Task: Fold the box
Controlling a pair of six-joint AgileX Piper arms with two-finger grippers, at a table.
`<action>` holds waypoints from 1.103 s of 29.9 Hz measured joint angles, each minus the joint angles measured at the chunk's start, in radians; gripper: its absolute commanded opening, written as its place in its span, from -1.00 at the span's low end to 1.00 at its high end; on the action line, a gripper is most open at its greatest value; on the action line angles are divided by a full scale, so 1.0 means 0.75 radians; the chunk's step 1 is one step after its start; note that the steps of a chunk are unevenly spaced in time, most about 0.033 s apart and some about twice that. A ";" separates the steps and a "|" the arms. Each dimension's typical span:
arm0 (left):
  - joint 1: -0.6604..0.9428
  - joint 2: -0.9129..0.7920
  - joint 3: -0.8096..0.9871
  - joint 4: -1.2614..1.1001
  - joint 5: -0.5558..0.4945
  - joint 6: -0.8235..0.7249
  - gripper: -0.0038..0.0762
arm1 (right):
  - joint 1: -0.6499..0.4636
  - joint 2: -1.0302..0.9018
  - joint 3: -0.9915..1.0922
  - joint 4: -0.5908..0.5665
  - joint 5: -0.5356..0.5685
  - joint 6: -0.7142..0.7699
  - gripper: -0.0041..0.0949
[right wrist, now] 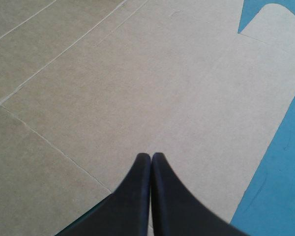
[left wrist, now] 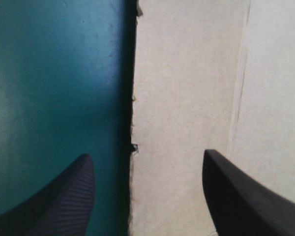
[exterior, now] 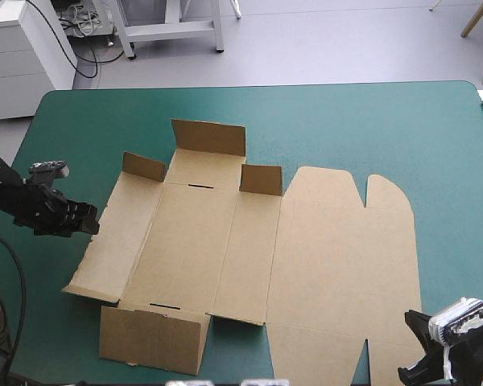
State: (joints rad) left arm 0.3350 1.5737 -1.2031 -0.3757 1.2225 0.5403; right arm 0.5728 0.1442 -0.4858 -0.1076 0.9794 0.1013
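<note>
Even light, soft shadows under box [exterior: 225, 241]

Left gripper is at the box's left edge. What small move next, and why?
Probably ease the left gripper forward and shut it on the box edge. It is open and straddles that edge, one finger over the cover, one over board, so the wall can then be lifted. The right gripper is shut over the flat lid, holding nothing.
</note>
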 measured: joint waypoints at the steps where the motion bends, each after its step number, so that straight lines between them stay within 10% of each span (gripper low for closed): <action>1: 0.000 0.029 0.000 -0.009 0.000 0.006 0.23 | 0.000 0.000 0.000 0.000 0.000 0.000 -0.96; 25: -0.021 0.198 0.178 -0.241 -0.070 0.071 0.22 | 0.000 0.000 0.000 -0.001 0.000 0.000 -0.96; 33: -0.176 0.192 0.198 -0.237 -0.047 0.074 -0.11 | 0.000 0.000 0.000 -0.001 0.000 0.000 -0.96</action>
State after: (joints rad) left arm 0.2029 1.7176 -1.0544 -0.5538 1.1871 0.5956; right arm 0.5728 0.1442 -0.4858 -0.1085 0.9794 0.1013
